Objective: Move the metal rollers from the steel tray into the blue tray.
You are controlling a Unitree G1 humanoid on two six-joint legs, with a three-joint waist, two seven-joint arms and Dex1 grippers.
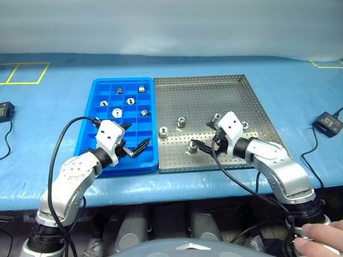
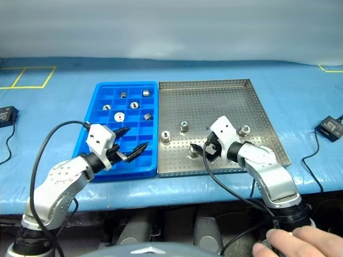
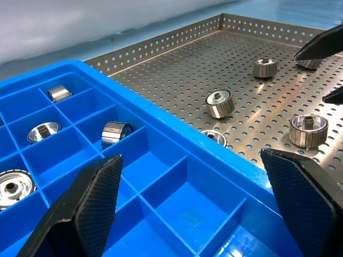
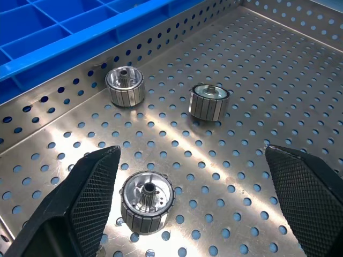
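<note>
Metal rollers (image 1: 117, 112) lie in several compartments of the blue tray (image 1: 86, 136); others stand on the steel tray (image 1: 252, 96) beside it. Left gripper (image 1: 136, 139) hovers over the blue tray's near compartments, fingers spread, empty. Right gripper (image 4: 201, 193) – fingers wide apart – hangs above one roller (image 4: 147, 201), not touching.

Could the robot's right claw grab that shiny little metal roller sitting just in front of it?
Probably yes. The right claw is wide open over the grey perforated steel tray, and the small silver metal roller stands between its fingers with nothing blocking it.
</note>
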